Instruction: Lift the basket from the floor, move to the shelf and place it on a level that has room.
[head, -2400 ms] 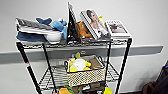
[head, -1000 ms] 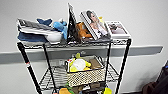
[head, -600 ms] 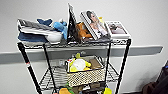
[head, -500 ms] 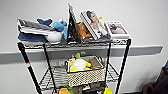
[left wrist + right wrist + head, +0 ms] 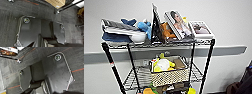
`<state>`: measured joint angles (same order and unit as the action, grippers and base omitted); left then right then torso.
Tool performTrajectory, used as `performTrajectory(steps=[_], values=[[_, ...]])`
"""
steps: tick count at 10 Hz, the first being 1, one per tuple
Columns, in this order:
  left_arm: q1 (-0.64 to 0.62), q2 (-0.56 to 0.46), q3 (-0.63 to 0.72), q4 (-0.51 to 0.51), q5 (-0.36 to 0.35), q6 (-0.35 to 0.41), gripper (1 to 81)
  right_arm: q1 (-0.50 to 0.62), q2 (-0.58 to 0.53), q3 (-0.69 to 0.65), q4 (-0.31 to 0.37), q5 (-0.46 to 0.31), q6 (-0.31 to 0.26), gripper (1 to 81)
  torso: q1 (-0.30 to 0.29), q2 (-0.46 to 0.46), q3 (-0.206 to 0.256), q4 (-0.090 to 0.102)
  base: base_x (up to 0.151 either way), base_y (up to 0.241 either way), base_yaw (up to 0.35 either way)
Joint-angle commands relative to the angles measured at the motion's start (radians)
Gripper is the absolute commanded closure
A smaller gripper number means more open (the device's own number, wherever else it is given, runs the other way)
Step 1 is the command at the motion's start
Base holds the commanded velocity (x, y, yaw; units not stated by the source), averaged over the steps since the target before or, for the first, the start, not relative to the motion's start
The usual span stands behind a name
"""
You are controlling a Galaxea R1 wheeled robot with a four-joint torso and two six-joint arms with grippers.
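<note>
No telling how the fingers stand on either arm: both wrist views look down past the robot's own dark plate onto the floor (image 5: 11, 17), dark grey carpet with thin red lines, and nothing is seen in a grip.

Out from there to the shelf (image 5: 208, 62), our landmark. The basket (image 5: 170, 76) is already up on it, sitting on the wire level (image 5: 134, 80) directly under the top tier, toward that level's right half and close to its front edge, with bare wire open to its left. Yellow and white soft things show over its dark rim. It looks flat and square on the wires, so the placing seems done or all but done.

To finish well, I'd say the call is a clean retreat: arms drawn straight back and low, clear of the thin black poles, because this rack is on wheels and a knock could roll it. The basket sits near the front edge, so a nudge deeper would be safer if any contact remains.

Above the basket, the top tier is crowded: books (image 5: 180, 25) propped upright and leaning, a blue soft toy (image 5: 142, 26), a stack at its left end. Below the basket, more yellow bits.

Writing? A cardboard box (image 5: 56, 2) beside a shelf foot carries a white label, too blurred to read. The book covers show pictures, no legible words.
</note>
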<state>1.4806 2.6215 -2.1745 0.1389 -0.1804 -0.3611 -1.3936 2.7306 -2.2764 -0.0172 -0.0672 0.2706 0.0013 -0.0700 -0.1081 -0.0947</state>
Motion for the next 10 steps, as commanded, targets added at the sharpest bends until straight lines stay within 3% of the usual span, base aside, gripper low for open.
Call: performTrajectory(steps=[1,5,7,10], values=[[-0.006,0.131,-0.198,0.047,0.035,0.007,1.0,0.012,0.111,-0.161,-0.081,-0.023,-0.002,1.0,0.0,0.0,0.0,0.0,0.0,0.0,0.0],[0.004,0.281,-0.429,0.048,0.03,0.021,1.0,-0.034,0.237,-0.339,-0.159,0.043,-0.002,1.0,0.0,0.0,0.0,0.0,0.0,0.0,0.0],[0.004,0.336,-0.507,0.048,0.039,0.025,1.0,-0.032,0.295,-0.426,-0.167,0.043,-0.001,1.0,0.0,0.0,0.001,0.0,0.0,0.0,0.0],[0.004,0.404,-0.602,0.045,0.062,0.04,1.0,-0.037,0.327,-0.455,-0.168,0.041,-0.001,1.0,-0.001,0.0,0.001,0.0,0.0,0.0,0.0]])
